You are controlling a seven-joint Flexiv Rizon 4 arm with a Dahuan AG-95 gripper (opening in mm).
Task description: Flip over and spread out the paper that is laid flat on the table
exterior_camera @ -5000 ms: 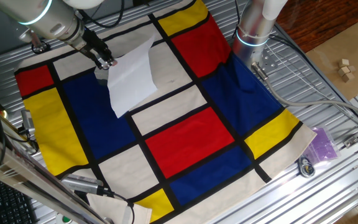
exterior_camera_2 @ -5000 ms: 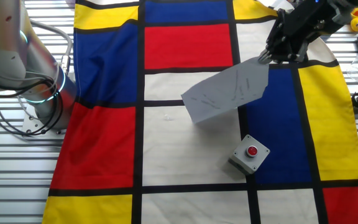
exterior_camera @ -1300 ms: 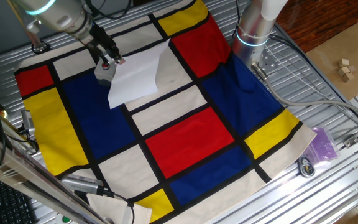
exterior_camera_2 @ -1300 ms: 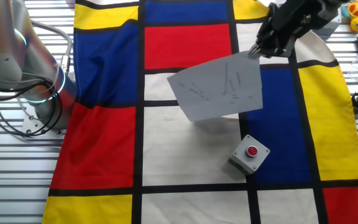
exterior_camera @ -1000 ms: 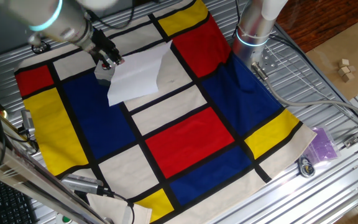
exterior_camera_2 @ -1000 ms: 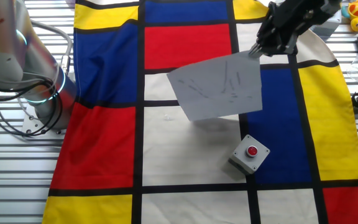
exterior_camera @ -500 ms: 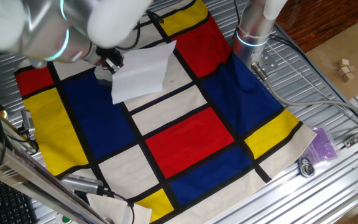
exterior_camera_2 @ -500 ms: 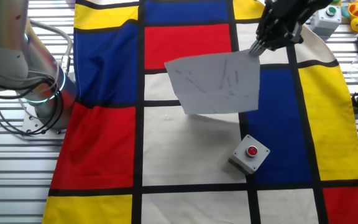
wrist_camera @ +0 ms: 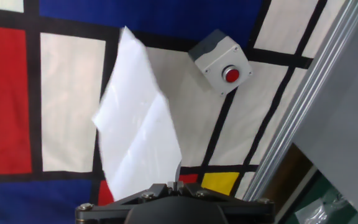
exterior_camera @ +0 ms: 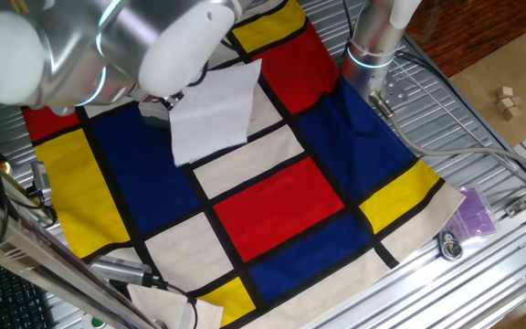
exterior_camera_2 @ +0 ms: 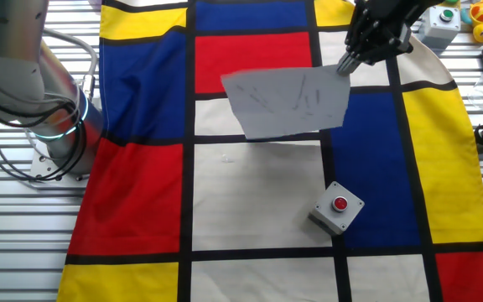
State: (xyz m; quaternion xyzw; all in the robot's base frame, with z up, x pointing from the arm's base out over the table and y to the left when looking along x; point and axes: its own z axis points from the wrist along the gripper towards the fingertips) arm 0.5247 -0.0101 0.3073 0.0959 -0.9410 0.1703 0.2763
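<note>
Grey button box (exterior_camera_2: 337,206) (red button on top); purple bag (exterior_camera: 474,211); wooden blocks (exterior_camera: 508,101).

One paper (exterior_camera_2: 288,103) sheet, one gripper (exterior_camera_2: 345,65), one grey box with a red button (exterior_camera_2: 337,205), one patterned cloth (exterior_camera_2: 258,193) on one table (exterior_camera: 482,119), a few small wooden blocks (exterior_camera: 508,100).

One fixed view looks down obliquely at the desk (exterior_camera: 482,164) from its corner opposite the arm base (exterior_camera: 370,41); the other fixed view faces almost straight down, base (exterior_camera_2: 53,126) at left. Hand view, close, looks down at the paper (wrist_camera: 135,134); all three share it.
</note>
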